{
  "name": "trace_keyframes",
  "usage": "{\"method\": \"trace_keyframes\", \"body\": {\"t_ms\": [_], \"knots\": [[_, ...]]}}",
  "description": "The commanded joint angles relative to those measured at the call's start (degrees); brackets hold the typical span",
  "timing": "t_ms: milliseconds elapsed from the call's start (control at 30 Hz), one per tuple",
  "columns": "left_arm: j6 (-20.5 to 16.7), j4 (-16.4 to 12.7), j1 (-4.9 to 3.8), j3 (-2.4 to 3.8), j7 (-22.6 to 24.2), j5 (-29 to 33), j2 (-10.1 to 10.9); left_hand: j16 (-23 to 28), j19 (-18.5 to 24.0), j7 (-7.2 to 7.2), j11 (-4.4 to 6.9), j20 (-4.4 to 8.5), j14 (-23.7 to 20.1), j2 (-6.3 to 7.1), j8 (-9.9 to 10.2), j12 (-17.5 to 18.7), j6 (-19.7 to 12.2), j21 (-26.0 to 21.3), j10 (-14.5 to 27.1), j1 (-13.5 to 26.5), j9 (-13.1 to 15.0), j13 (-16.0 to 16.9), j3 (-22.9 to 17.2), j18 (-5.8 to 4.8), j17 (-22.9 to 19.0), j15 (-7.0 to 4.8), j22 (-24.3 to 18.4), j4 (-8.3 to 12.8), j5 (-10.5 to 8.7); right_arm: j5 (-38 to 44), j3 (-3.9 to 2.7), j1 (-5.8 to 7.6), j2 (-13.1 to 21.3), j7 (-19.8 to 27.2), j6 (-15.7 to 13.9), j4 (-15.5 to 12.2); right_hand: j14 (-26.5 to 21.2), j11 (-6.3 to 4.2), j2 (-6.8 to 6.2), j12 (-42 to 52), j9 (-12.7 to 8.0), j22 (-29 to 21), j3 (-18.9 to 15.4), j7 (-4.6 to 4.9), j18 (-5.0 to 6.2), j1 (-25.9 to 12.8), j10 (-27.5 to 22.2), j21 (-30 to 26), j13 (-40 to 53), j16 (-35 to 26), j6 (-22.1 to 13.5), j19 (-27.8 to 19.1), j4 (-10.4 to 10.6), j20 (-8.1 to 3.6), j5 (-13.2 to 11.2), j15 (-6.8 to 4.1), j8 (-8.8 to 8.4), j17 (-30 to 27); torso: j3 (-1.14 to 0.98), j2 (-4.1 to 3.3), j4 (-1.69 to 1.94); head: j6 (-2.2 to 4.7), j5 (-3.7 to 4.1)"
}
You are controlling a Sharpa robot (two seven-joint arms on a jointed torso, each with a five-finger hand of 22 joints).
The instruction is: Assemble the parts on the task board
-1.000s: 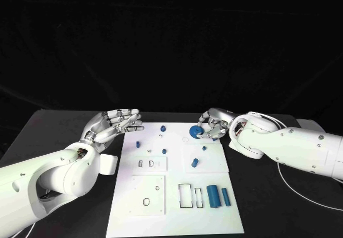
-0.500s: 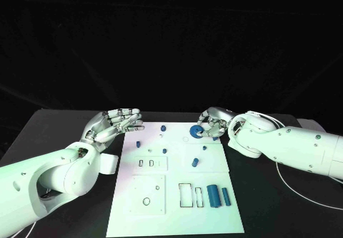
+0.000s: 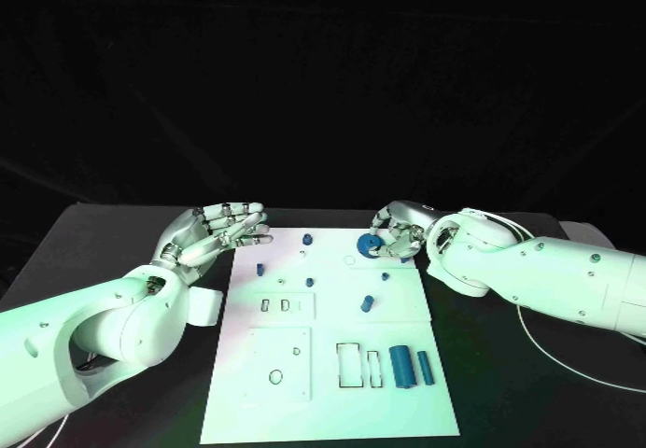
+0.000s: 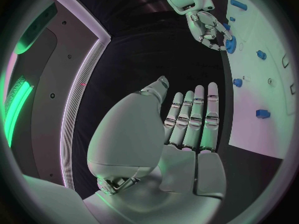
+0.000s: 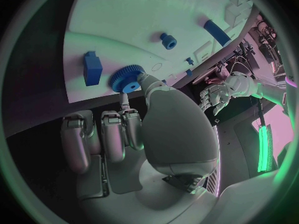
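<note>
My right hand (image 3: 400, 233) pinches a blue gear (image 3: 368, 245) between thumb and fingers, just above the far edge of the white task board (image 3: 330, 392). The right wrist view shows the gear (image 5: 126, 78) at my fingertips, beside a blue block (image 5: 92, 67) on the board. My left hand (image 3: 216, 233) hovers at the board's far left corner, fingers apart and holding nothing. In the left wrist view, my left hand (image 4: 187, 129) is spread, with the right hand (image 4: 206, 25) and the gear (image 4: 230, 46) beyond it.
Several small blue pegs stand on the board's far half, among them one (image 3: 307, 240) near the far edge and one (image 3: 366, 302) mid-board. A blue cylinder (image 3: 400, 366) and a thin bar (image 3: 426, 370) lie at the near right beside rectangular slots.
The right hand has stayed in place, still holding the gear. The left hand has stayed where it was.
</note>
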State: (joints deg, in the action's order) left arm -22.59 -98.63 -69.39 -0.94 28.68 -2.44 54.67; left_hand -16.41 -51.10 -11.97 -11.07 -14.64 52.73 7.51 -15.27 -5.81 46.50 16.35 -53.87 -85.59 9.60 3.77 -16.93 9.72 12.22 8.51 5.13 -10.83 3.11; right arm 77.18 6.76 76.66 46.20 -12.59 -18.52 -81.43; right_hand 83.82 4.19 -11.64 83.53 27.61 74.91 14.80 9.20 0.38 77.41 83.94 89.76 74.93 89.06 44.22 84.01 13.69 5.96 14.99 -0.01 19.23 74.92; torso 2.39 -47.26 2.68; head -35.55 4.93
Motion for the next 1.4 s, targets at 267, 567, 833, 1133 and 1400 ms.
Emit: {"method": "trace_keyframes", "body": {"t_ms": [267, 567, 833, 1133, 1400], "knots": [[1.2, 0.0, -0.07, 0.05, 0.1, -0.3, -0.1, 0.4, -0.4, -1.6, -0.04, -0.08, -0.3, 0.31, 0.4, 0.2, -0.4, 0.1, 0.1, 0.2, -0.1, 0.0, -0.2, 0.86, 0.1, 0.24, -0.1, 0.1, -0.14, 4.0, 0.06, -0.34, -0.2, -1.0, 0.9, -0.2, 5.9, 0.19, -0.09, 0.8, 0.1, 15.1, 0.6, 0.04, -0.38, 1.1, 2.3, 0.2, 10.8, 0.5, 0.8, 6.0, -0.4, 0.54, -0.2, 0.34, 0.39, 13.6, 0.06, -0.01, 0.04, -0.14, 0.08], [1.2, 0.0, -0.07, 0.05, 0.1, -0.3, -0.1, 0.4, -0.4, -1.59, -0.04, -0.06, -0.2, 0.25, 0.4, 0.2, -0.4, 0.1, 0.1, 0.1, -0.1, 0.0, -0.3, 0.86, 0.1, 0.23, -0.1, 0.1, -0.14, 6.8, 0.14, -0.74, -0.8, -2.1, 0.2, 0.2, 5.9, 0.03, 0.54, 1.5, 0.0, 15.1, 1.9, -0.13, -0.38, 1.7, 2.7, 0.2, 11.3, 0.5, 2.0, 6.0, -0.5, 0.44, 0.2, 0.21, 0.85, 13.7, 0.02, -0.03, 0.08, -0.29, 0.04], [1.2, 0.1, -0.07, 0.05, 0.0, -0.3, -0.1, 0.4, -0.4, -1.59, -0.04, -0.06, -0.2, 0.25, 0.4, 0.2, -0.4, 0.1, 0.1, 0.1, -0.1, 0.0, -0.3, 0.86, 0.1, 0.23, -0.1, 0.1, -0.14, 10.8, 0.17, -0.95, -0.8, -3.0, -1.9, -0.5, 5.9, -0.48, 0.57, 2.6, -0.2, 15.1, 3.8, -0.75, -0.38, 1.9, 3.5, 0.2, 12.2, 0.5, 4.5, 6.0, -0.7, 0.12, 0.2, -0.19, 1.32, 13.9, 0.0, 0.02, 0.06, -0.3, 0.03], [1.2, 0.2, -0.06, 0.05, -0.1, -0.3, -0.1, 0.4, -0.4, -1.59, -0.04, -0.06, -0.2, 0.25, 0.4, 0.2, -0.4, 0.1, 0.1, 0.1, -0.1, 0.0, -0.3, 0.86, 0.1, 0.23, -0.1, 0.1, -0.14, 12.5, 0.16, -1.07, -0.2, -2.6, -5.6, -2.4, 6.0, -1.42, 0.26, 3.9, -0.4, 15.1, 7.3, -1.79, -0.38, 1.8, 4.4, 0.2, 13.1, 0.6, 7.7, 6.0, -1.0, -0.64, 0.4, -1.02, 1.04, 14.1, 0.02, 0.0, 0.01, -0.2, 0.07], [1.2, 0.2, -0.06, 0.05, -0.1, -0.3, -0.2, 0.4, -0.4, -1.59, -0.04, -0.06, -0.2, 0.25, 0.4, 0.2, -0.4, 0.1, 0.1, 0.1, -0.1, 0.0, -0.3, 0.86, 0.1, 0.23, -0.1, 0.1, -0.14, 14.4, 0.06, -0.96, 0.3, -2.1, -9.7, -5.1, 6.0, -1.76, 0.1, 4.4, -0.3, 15.1, 8.7, -2.16, -0.38, 1.6, 4.7, 0.2, 13.5, 0.7, 8.8, 6.0, -1.4, -0.95, 1.5, -1.33, 0.9, 14.3, -0.03, -0.01, 0.04, -0.02, -0.02]]}}
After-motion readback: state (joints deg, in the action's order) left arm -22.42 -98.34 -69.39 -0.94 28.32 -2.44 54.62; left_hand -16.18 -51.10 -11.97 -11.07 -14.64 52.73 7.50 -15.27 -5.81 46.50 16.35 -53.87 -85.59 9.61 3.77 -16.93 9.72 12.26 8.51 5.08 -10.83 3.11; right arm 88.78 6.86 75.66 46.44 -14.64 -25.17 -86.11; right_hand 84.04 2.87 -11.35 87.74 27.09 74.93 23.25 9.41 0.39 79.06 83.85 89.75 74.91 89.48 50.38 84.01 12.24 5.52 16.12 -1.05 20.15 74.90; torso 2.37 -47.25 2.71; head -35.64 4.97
